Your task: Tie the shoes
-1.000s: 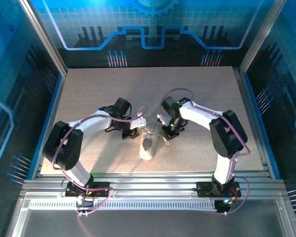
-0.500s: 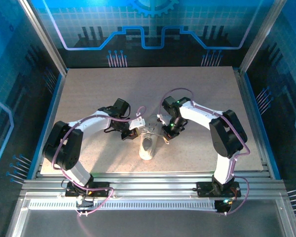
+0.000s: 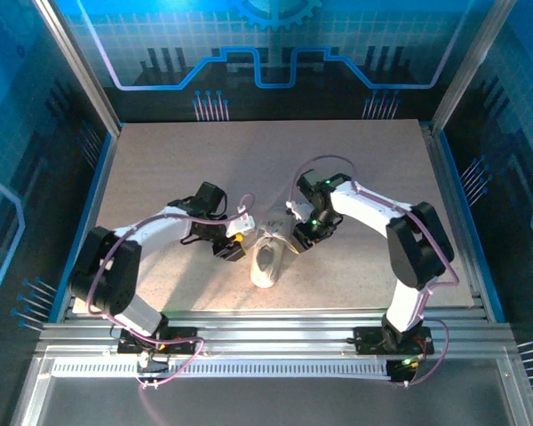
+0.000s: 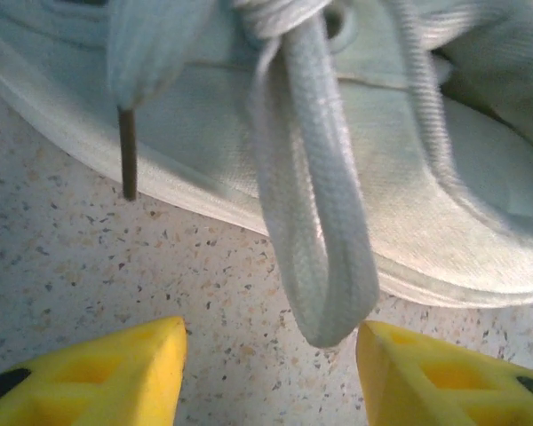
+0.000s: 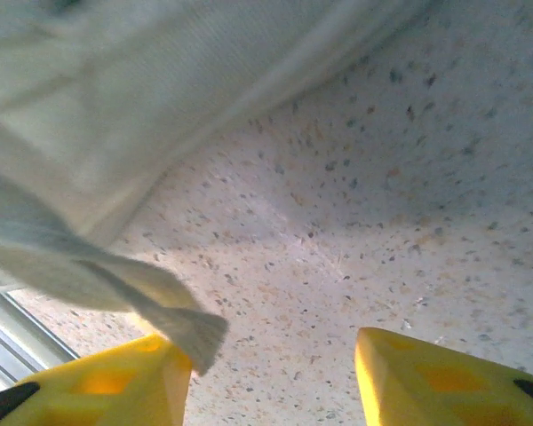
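Sneaker (image 3: 266, 262) sits between both grippers. Left gripper (image 4: 271, 355) is spread and empty, with a knotted lace loop (image 4: 324, 257) hanging just ahead. Right gripper (image 5: 271, 368) is spread and empty, a lace strand (image 5: 173, 319) beside its finger. Bow appears formed; tightness unverified.

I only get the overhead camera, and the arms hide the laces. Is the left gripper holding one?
Observer: No. The left gripper is open; a lace loop hangs free between its jaws.
Operator: And the right?
Observer: The right gripper is open too; a folded lace loop droops beside one jaw, unpinched.
Operator: Any loose end?
Observer: Yes, a dark-tipped lace end hangs down the shoe's side.
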Action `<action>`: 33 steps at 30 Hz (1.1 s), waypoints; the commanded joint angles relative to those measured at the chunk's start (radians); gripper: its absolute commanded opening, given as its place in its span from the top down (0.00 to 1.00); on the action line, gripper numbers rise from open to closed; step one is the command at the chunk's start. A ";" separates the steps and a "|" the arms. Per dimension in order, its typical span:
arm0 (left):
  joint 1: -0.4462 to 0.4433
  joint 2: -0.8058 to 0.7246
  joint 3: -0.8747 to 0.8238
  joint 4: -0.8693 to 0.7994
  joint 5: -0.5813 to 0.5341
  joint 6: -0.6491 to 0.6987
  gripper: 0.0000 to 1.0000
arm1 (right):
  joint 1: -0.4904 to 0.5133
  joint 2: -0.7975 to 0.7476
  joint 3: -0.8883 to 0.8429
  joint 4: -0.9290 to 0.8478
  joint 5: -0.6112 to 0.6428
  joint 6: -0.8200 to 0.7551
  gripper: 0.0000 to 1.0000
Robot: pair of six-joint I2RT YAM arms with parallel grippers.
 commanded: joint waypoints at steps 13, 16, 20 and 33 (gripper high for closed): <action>0.073 -0.158 0.092 -0.116 0.115 0.081 0.31 | 0.052 -0.180 -0.007 0.215 -0.146 -0.032 0.45; 0.075 -0.173 0.080 -0.095 0.114 0.086 0.32 | 0.094 -0.108 0.040 0.218 -0.151 -0.023 0.49; 0.075 -0.110 0.097 0.015 0.124 0.081 0.36 | 0.119 -0.069 0.048 0.244 -0.157 -0.006 0.51; 0.044 0.169 0.265 0.098 0.225 0.149 0.46 | 0.128 -0.062 -0.027 0.357 -0.168 0.042 0.57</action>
